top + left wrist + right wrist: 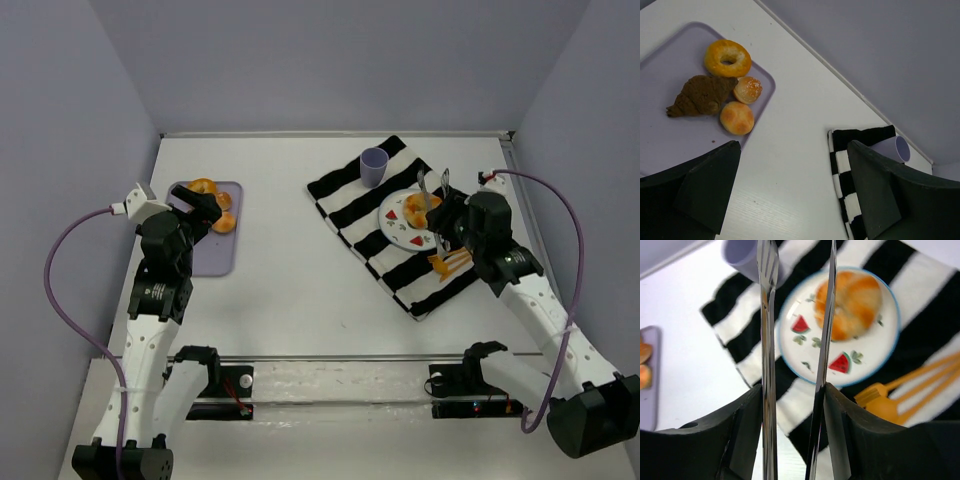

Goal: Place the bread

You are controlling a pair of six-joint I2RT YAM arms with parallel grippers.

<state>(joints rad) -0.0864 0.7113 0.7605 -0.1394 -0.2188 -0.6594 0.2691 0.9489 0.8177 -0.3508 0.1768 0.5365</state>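
**Left gripper (792, 195) wide over the tray, right gripper (792, 400) gripping tongs at the plate**

Black fingers (705, 190) of the left gripper stood wide apart, above the far part of the lavender tray (670, 55). This tray lay by the far left corner of the table (290, 270). Three golden bread pieces on the tray (736, 118) sat beyond the fingertips, close together: a ring, a small sugared bun and a round bun. A brown croissant (702, 95) touched them.

At the far right side, the right gripper was closed on metal tongs (765, 340). Their two blades pointed forward with a narrow gap between them. The bread on the plate (855, 302) lay just past this gap, and the right blade crossed its left edge in the wrist view. Whether the blade touched it, I could not tell. The white plate (867, 357) rested on a striped cloth (350, 215), with orange cutlery (900, 400) beside its near edge and a lavender cup (373, 166) at the cloth's far edge.
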